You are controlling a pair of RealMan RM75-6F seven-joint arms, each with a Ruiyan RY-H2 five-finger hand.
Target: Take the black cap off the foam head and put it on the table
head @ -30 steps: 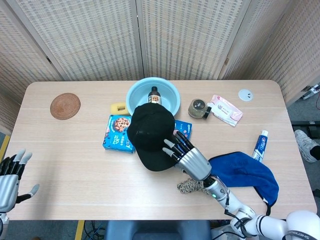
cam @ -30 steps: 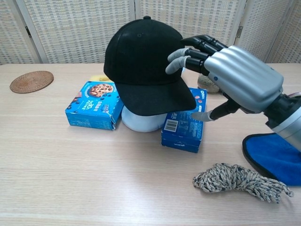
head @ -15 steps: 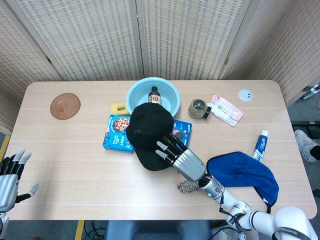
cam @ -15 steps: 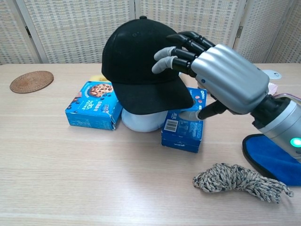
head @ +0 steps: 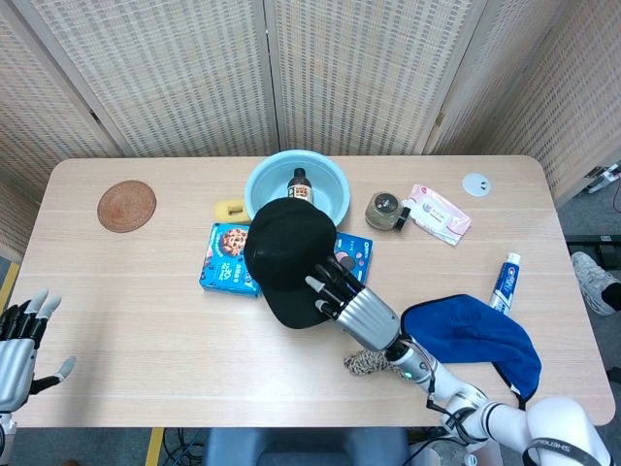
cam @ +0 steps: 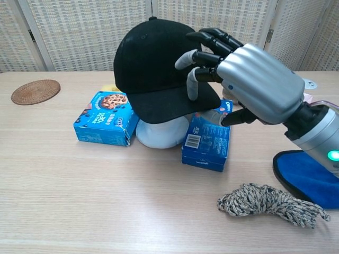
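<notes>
Your right hand (cam: 249,79) pinches the black cap's (cam: 153,66) brim on the foam head (cam: 159,132); lift it clear next.

— What colours am I getting around the black cap (cam: 153,63)?

— I'm seeing it showing solid black, sitting over a pale bluish-white foam head (cam: 159,135). My right hand (cam: 246,84) against it is showing silver with black fingers (cam: 209,37) and grey tips.

— And just beside the cap?

— I'm reading two bright blue cookie boxes, one to its left (cam: 105,124) with a cookie print, one to its right (cam: 207,140) with white lettering. Behind the cap a light blue basin (head: 296,186) is holding a dark bottle (head: 301,185).

— Further right of the cap?

— A deep blue cloth (head: 475,340) is lying there, and a mottled beige-and-black rope bundle (cam: 273,203). Far left of the cap, a woven brown coaster (head: 126,206) is showing on the pale wood-grain table (head: 146,320).
</notes>
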